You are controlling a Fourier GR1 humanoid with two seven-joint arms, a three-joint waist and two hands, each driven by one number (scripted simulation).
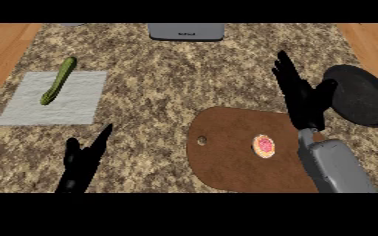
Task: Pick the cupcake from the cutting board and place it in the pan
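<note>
Left hand rested at lower left, fingers straight and empty, cupcake sat on the brown cutting board, right hand hovered beyond it, fingers extended, holding nothing, beside the black pan, cucumber lay on a grey cloth far left.

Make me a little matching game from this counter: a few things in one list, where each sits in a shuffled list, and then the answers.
Things:
1. small round cupcake with pink topping
2. long green cucumber
3. round black pan
4. robot's black left hand

Places:
A. at the counter's right edge
B. on the brown wooden cutting board
C. low at the view's left, open
D. on the grey cloth mat

Pairs: 1-B, 2-D, 3-A, 4-C
</note>
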